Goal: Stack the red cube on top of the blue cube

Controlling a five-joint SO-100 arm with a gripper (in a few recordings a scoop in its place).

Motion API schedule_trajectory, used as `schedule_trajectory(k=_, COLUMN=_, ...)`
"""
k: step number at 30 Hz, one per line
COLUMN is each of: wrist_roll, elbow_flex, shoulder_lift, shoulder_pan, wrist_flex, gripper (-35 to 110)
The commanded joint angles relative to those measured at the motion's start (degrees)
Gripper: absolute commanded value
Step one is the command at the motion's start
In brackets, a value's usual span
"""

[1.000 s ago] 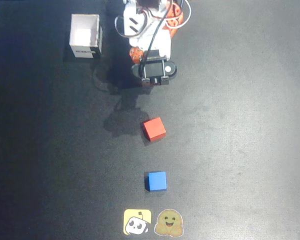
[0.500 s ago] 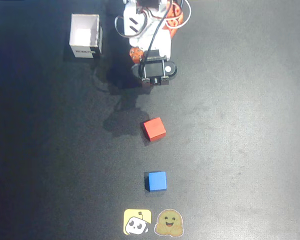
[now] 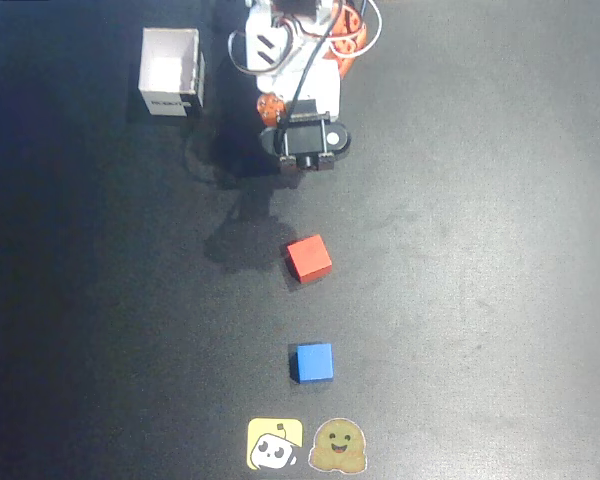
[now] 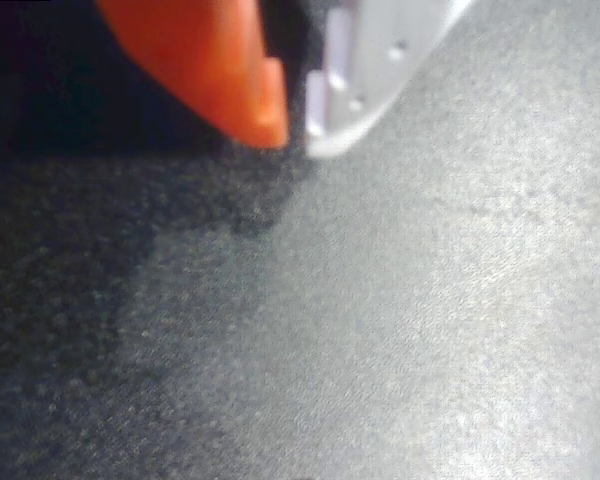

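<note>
so from where i'm standing the big dark matte table [image 3: 500, 300] is mostly bare, and the white and orange robot arm [image 3: 290, 60] sits up at the top of the overhead view. a small white open cardboard box [image 3: 170, 70] is off to its left, not part of this. the gripper [image 4: 295, 128] has its orange and white fingertips pinched almost together and nothing between them, over bare table. the small matte bright-red cube [image 3: 308, 258] sits a bit turned, well apart from the gripper, with the small matte bright-blue cube [image 3: 313, 362] further down in line. looks like the reach hasn't really started. i'd say open the jaws wide first, then twist the wrist to match the red cube's flat faces, not its corners.
</note>
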State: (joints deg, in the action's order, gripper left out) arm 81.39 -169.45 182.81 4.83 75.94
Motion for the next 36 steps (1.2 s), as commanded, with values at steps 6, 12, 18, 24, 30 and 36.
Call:
schedule_trajectory(k=6, wrist_roll=-0.4, elbow_flex=5.3, shoulder_lift=-4.7, shoulder_pan=0.3, wrist_flex=0.4, gripper=0)
schedule_trajectory(k=12, wrist_roll=-2.1, elbow_flex=35.0, shoulder_lift=-43.6, shoulder_pan=0.5, wrist_flex=2.3, gripper=0)
schedule_trajectory(k=18, wrist_roll=-2.0, elbow_flex=51.1, shoulder_lift=-59.5, shoulder_pan=-0.3, wrist_flex=4.0, gripper=0)
schedule_trajectory(k=24, wrist_roll=0.8, elbow_flex=57.0, shoulder_lift=-67.3, shoulder_pan=-1.9, wrist_flex=3.1, gripper=0)
schedule_trajectory(k=30, wrist_roll=13.3, elbow_flex=57.8, shoulder_lift=-70.0, shoulder_pan=-4.5, wrist_flex=3.1, gripper=0)
schedule_trajectory(k=36, wrist_roll=27.1, elbow_flex=57.7, shoulder_lift=-69.3, shoulder_pan=-4.6, wrist_flex=4.4, gripper=0)
